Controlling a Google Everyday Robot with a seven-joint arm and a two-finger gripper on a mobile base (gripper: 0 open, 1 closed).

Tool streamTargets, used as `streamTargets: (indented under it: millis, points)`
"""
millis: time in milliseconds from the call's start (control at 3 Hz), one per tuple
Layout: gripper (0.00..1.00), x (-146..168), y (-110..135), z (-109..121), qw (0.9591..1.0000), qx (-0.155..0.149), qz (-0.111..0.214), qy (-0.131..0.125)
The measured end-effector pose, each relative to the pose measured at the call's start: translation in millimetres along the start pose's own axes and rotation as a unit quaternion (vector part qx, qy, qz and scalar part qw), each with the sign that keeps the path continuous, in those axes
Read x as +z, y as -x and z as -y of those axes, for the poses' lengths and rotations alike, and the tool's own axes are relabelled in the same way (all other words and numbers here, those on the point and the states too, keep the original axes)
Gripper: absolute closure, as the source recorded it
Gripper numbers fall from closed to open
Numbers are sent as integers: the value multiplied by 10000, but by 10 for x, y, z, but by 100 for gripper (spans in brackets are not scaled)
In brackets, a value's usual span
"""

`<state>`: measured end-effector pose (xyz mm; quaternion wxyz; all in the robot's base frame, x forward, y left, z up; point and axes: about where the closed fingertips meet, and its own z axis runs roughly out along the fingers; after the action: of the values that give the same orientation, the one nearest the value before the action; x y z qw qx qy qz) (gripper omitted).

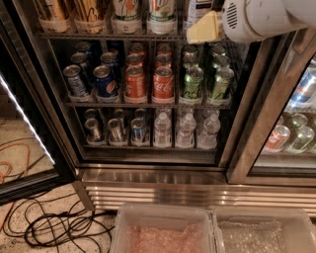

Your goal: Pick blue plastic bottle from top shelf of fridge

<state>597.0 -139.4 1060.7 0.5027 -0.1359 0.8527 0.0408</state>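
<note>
The blue plastic bottle [196, 9] stands at the right end of the top shelf [98, 36] of the fridge [148, 178]. Only its lower part shows, with a dark text panel; its top is cut off by the frame's edge. My gripper [203, 28], cream-tipped on a white arm that comes in from the upper right, sits right in front of the bottle's base at the shelf's front rail. It covers the bottle's lower right side.
White bottles with green-red lettering [127, 12] and brown bottles [89, 12] share the top shelf. Soda cans [163, 84] fill the middle shelf, small cans and water bottles [185, 129] the bottom. The open glass door [29, 123] is at left. Cables [59, 227] and plastic bins [163, 232] lie below.
</note>
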Motion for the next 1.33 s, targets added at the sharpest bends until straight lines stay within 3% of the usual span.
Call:
streamTargets:
  millis: [333, 667, 1000, 1333]
  points:
    - [31, -57, 39, -133, 9997, -145, 147, 153]
    - [31, 29, 92, -249, 9992, -248, 306, 116]
    - [30, 184, 164, -250, 9982, -345, 460, -168]
    - [36, 323, 269, -239, 9962, -399, 639, -442]
